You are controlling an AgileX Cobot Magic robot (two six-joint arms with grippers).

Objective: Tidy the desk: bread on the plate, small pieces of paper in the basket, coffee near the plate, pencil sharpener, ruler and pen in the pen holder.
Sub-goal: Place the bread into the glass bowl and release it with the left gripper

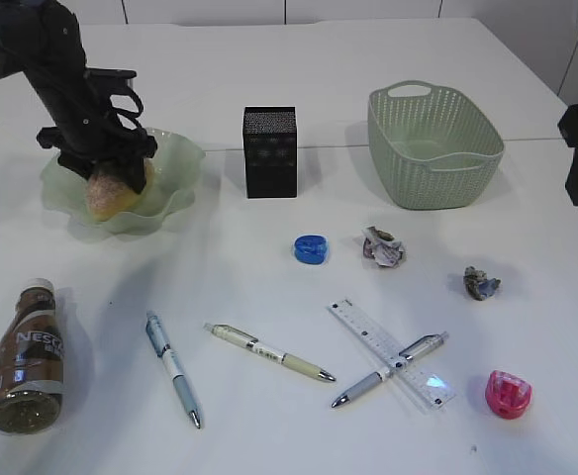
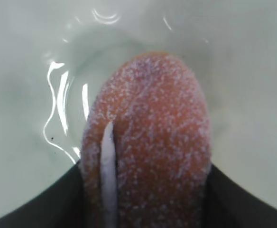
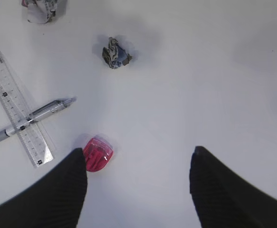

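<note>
Left gripper [image 1: 111,178] fingers flank bread [image 2: 148,142] on both sides, whether clamping cannot tell | bread in green plate [image 1: 175,158], far left | right gripper [image 3: 138,190] fingers spread, empty, above table [image 3: 200,95] | pink sharpener [image 3: 97,154] beside its left finger, near right

Sugar-dusted bread [image 2: 152,142] fills the frame — between dark fingers [image 2: 233,199], over the glossy plate [image 2: 29,95].

We see bright, even light on the white worktop [image 1: 269,435], with soft shadows beside objects. Glare streaks the plate [image 2: 58,109] in the left wrist view, where the bread [image 2: 152,142] looks blurred and close.
</note>
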